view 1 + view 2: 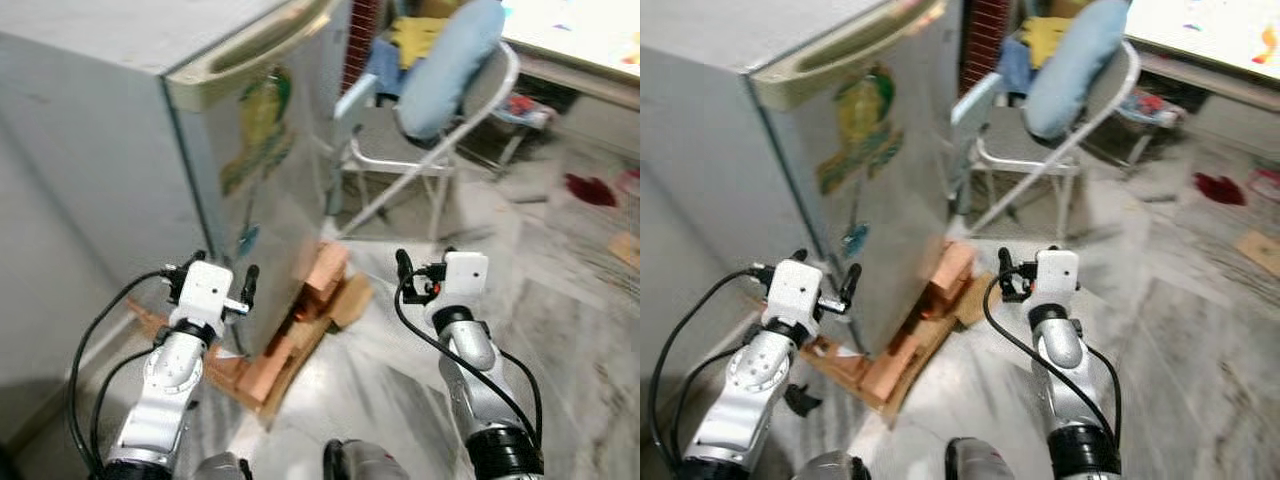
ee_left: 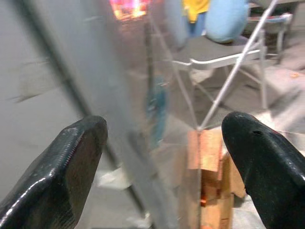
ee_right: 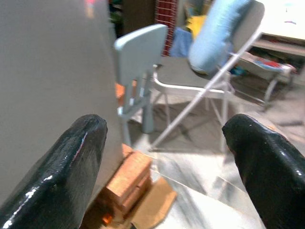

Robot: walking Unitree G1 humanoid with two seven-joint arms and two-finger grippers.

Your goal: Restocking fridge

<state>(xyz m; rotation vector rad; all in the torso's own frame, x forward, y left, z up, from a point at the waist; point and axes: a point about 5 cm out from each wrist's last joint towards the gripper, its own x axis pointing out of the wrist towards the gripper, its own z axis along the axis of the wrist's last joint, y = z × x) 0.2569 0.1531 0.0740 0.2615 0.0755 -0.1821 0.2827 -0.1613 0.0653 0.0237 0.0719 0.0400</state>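
left eye view: we face the closed fridge (image 1: 255, 190) on bricks (image 1: 322, 275)
left gripper (image 2: 164, 162): fingers spread, empty
right gripper (image 3: 167, 157): fingers spread, empty

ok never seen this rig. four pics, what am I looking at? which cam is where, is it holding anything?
It's a walking humanoid with two silver arms, each ending in a gripper of two long black fingers.

The two wide pictures come from a stereo camera on its head, looking down and forward. They show the left gripper close to the corner of a closed grey fridge, and the right gripper raised over the marble floor. The fridge stands on bricks and cardboard. Behind it are a folding chair with a blue cushion and a small pale chair.

The other two pictures come from wrist cameras looking out between each gripper's fingers. Both grippers are open and hold nothing. The pictures are slightly blurred.
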